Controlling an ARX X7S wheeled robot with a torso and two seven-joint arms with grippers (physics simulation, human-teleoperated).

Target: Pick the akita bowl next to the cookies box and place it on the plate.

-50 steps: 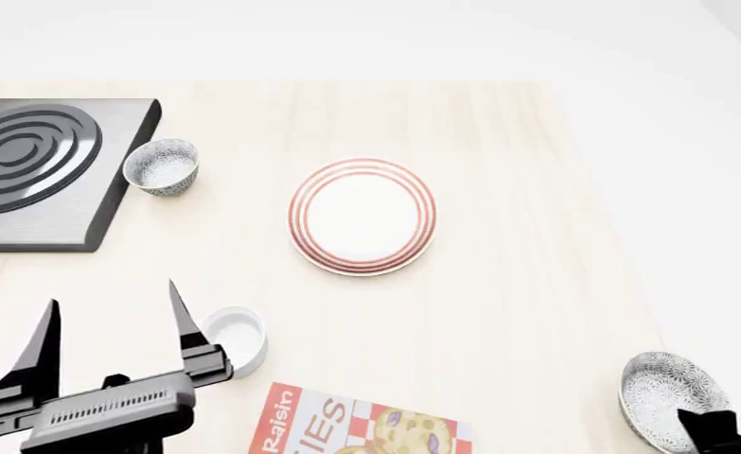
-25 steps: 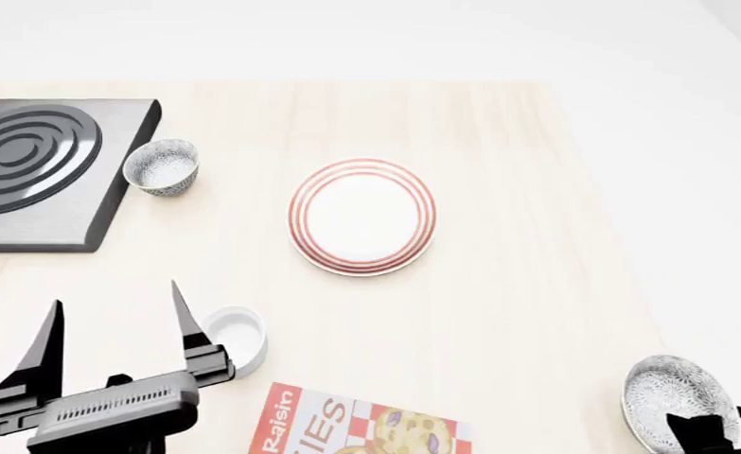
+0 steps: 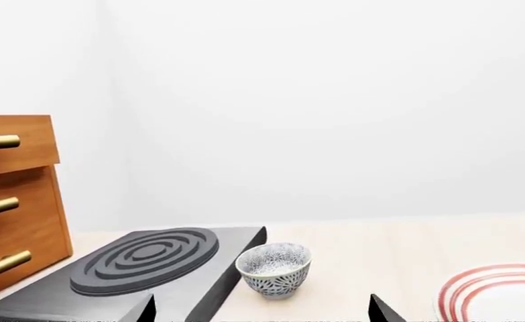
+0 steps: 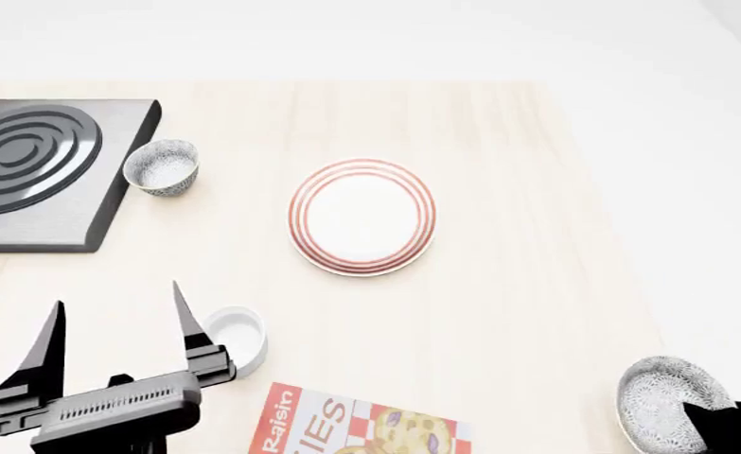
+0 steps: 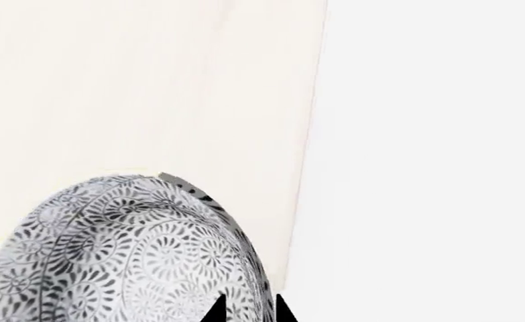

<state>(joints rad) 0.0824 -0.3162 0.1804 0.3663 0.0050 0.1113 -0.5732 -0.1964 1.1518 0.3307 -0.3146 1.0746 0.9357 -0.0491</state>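
While the left pincer point(image 4: 117, 326) hovers open, fingers up, right pincer point(image 4: 724, 416) grips the akita bowl point(image 4: 664, 407) at tabletop point(image 4: 521, 284) edge, nr cookies box point(image 4: 358, 427) reading "Raisin".

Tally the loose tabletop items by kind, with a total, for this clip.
Speckled bowls: 2, by the stove and in the right tool
White cup: 1
Red-ringed plate: 1
Cookies box: 1
Stove: 1
Total: 6
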